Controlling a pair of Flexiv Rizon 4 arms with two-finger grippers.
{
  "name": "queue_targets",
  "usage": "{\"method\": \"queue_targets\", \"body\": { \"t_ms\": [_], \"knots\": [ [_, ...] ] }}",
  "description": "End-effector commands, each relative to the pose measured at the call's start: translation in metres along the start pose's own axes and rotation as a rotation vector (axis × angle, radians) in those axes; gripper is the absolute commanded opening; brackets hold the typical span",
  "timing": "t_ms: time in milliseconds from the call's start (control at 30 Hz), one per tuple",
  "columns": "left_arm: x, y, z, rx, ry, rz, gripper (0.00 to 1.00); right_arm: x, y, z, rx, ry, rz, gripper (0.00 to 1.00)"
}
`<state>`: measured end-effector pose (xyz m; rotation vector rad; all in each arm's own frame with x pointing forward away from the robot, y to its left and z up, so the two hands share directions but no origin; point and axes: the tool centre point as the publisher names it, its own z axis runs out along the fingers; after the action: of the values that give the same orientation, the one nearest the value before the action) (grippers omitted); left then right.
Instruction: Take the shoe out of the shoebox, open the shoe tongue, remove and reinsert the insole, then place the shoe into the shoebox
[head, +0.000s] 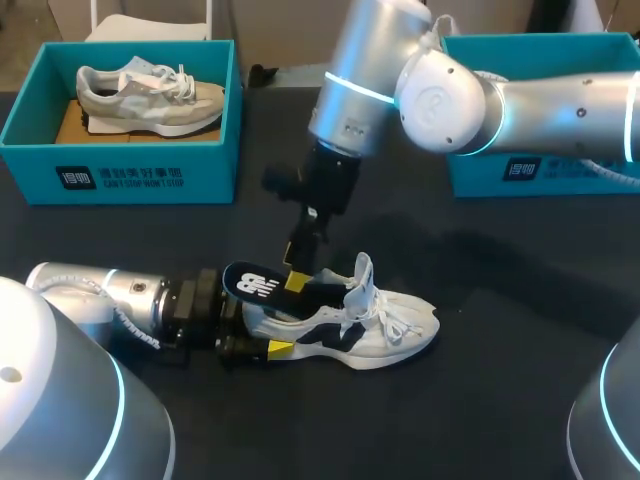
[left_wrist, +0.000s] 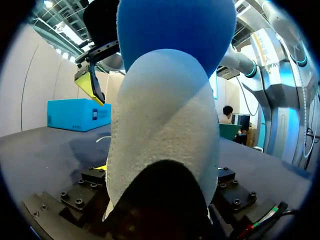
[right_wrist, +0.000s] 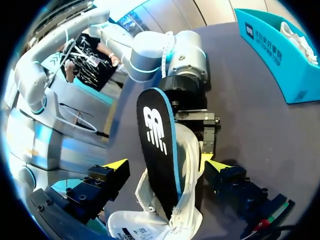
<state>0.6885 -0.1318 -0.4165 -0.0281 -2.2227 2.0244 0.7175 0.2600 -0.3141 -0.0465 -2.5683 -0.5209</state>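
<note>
L arm lying low along the tabletop (head: 500, 300), left claw (head: 266, 332) clamping the heel of the white shoe (head: 385, 325) | R arm reaching down from above, right claw (right_wrist: 164, 165) standing apart, straddling the dark insole (head: 258, 285) | insole sticking up out of the heel | shoe resting on tabletop

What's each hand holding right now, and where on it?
Left hand clamps the white shoe at its heel. Right hand holds nothing: its fingers straddle the half-out insole, open.

A beige sneaker (head: 150, 98) lies in a teal box (head: 120, 165) on the black table (head: 500, 330), far left
</note>
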Motion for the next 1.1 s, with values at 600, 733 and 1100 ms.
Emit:
{"method": "queue_targets", "body": {
  "t_ms": [600, 733, 1100],
  "knots": [
    [-0.0001, 0.0001, 0.0005, 0.001, -0.002, 0.0, 0.0, 0.0016, 0.0006, -0.0066, 0.026, 0.002, 0.01, 1.0],
    [-0.0001, 0.0001, 0.0005, 0.001, -0.002, 0.0, 0.0, 0.0002, 0.0015, -0.0074, 0.002, 0.058, 0.045, 1.0],
    [-0.0001, 0.0001, 0.0005, 0.001, -0.002, 0.0, 0.0, -0.0062, 0.006, -0.0045, -0.02, 0.21, 0.083, 1.0]
  ]
}}
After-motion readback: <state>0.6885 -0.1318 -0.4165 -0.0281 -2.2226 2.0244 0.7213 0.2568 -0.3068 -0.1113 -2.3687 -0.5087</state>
